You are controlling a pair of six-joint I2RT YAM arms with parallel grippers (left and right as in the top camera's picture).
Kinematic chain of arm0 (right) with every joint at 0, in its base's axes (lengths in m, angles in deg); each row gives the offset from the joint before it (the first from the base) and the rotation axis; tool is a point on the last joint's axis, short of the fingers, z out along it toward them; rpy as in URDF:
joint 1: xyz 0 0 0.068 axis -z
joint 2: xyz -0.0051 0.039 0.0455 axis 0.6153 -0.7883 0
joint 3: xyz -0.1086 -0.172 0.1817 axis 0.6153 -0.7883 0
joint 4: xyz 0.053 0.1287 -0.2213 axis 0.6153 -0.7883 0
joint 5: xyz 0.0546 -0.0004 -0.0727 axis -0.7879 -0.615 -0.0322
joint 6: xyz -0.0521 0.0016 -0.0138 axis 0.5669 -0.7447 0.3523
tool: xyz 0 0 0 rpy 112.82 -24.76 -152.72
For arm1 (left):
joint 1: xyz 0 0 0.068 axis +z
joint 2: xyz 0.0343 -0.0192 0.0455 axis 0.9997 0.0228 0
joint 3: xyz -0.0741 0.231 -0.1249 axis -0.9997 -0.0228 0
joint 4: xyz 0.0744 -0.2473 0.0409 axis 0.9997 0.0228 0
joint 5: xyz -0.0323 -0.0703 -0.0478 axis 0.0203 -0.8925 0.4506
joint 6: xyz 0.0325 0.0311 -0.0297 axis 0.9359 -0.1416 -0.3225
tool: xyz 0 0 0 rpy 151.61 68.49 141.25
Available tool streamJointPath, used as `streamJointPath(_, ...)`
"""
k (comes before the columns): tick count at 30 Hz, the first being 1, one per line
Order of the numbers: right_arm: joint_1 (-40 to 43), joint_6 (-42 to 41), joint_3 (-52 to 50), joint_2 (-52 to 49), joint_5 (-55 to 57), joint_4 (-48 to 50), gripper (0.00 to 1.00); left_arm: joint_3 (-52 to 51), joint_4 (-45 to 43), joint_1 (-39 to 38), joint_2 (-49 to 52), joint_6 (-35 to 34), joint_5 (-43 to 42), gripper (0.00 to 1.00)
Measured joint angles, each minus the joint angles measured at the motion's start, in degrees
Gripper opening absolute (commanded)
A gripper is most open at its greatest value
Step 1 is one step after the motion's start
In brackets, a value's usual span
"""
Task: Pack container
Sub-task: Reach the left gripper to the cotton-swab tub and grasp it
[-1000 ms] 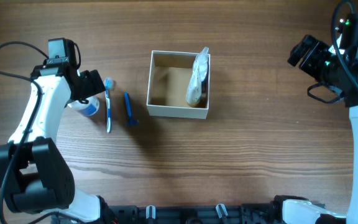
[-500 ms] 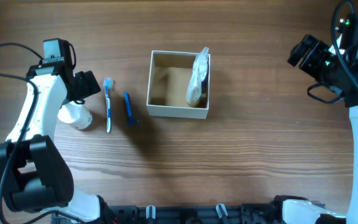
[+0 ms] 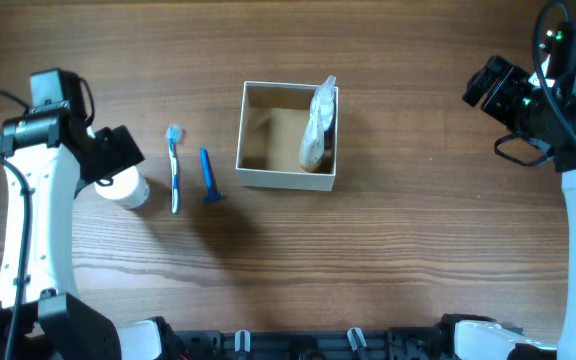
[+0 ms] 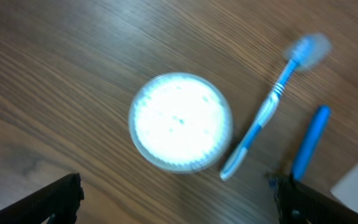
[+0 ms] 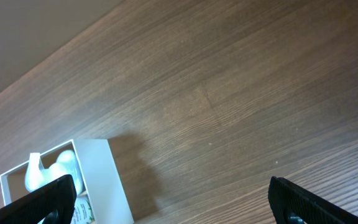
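L tool (image 4: 179, 202) & R tool (image 5: 173, 202) wide, empty. Round white jar (image 4: 180, 121); square cardboard container (image 3: 286, 179).

Soft, even light covers the wooden counter (image 3: 398, 250) in the sharp overhead view. The container (image 3: 286, 178) throws a faint shadow toward the right. The left wrist view is blurred throughout: the jar (image 4: 180, 121) glares washed-out white and the toothbrush (image 4: 272, 112) smears at its head. The right wrist view is crisp.

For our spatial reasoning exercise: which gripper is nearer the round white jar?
Left. The left gripper hovers over the jar; the right gripper sits far off, beyond the container.
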State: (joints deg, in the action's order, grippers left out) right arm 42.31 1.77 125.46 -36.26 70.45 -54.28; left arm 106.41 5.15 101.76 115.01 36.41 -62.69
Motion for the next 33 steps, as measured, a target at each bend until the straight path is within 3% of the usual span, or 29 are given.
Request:
streamJointPath(6,0.00,0.00,0.00,0.00,-0.02,0.00,1.00,-5.14,-7.45,3.52,3.17,-0.20,-3.32,1.00)
streamJointPath(19,0.00,0.00,0.00,0.00,-0.02,0.00,1.00,-5.18,-11.98,3.52,12.50,-0.20,-4.55,0.99)
streamJointPath(22,0.00,0.00,0.00,0.00,-0.02,0.00,1.00,-5.20,-12.61,3.52,13.33,-0.20,-4.55,0.89)
streamJointPath(26,0.00,0.00,0.00,0.00,0.00,0.00,1.00,-5.20,-12.68,3.52,13.42,-0.37,-4.59,0.85)
streamJointPath(33,-0.02,0.00,0.00,0.00,0.00,0.00,1.00,-5.20,-12.46,3.52,13.42,-0.46,-4.98,0.69)
